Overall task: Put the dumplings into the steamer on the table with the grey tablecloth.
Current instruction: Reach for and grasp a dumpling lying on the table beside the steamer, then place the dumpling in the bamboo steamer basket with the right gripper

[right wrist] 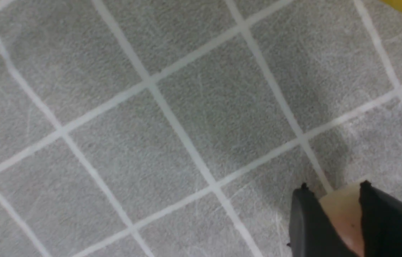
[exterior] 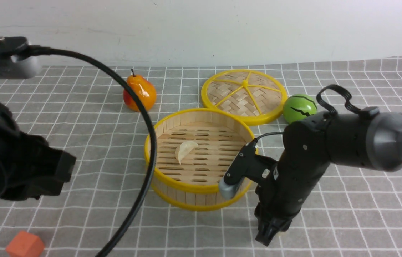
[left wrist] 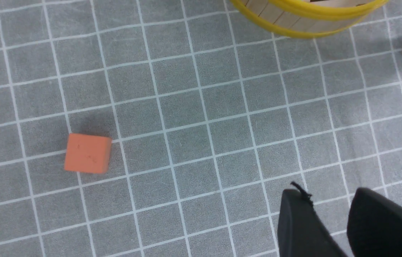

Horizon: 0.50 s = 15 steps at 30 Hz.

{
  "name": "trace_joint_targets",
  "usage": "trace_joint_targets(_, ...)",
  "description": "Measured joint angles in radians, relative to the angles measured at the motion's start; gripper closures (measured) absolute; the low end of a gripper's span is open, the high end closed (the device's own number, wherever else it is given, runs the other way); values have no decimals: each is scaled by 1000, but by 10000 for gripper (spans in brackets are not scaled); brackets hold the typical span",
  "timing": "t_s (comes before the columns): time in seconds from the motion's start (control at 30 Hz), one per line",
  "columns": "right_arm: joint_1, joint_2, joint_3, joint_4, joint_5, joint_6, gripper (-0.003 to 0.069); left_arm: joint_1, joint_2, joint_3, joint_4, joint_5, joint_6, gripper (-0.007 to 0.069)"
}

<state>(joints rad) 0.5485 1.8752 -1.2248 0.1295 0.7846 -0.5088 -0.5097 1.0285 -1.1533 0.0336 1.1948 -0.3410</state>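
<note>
The steamer [exterior: 172, 178] stands mid-table on the grey tablecloth [exterior: 347, 200], with one whitish dumpling [exterior: 186, 150] lying on its slats. My right gripper [exterior: 270, 233] points down at the cloth just in front and to the right of the steamer. Its fingers are shut on a pale pinkish dumpling [right wrist: 343, 214], which touches both pads and rests at cloth level. My left gripper [left wrist: 329, 196] hovers over bare cloth at the front left. A gap shows between its fingers [left wrist: 297, 221] and nothing is in it. No other dumpling shows.
The flat woven lid [exterior: 244, 95] lies behind the steamer, with a green melon ball [exterior: 300, 107] to its right and an orange-red pear [exterior: 139, 93] at its left. An orange cube [exterior: 25, 245] sits near the front left edge, close to my left arm. A black cable [exterior: 143, 150] arcs across the steamer's left side.
</note>
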Motion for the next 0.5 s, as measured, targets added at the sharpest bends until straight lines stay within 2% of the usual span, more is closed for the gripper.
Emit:
trace_joint_targets(0.23, 0, -4, -283, 32, 203, 93, 491, 0, -113, 10, 0, -5, -23, 415)
trace_joint_targets(0.5, 1, 186, -667, 52, 202, 294, 491, 0, -133, 10, 0, -7, -24, 408)
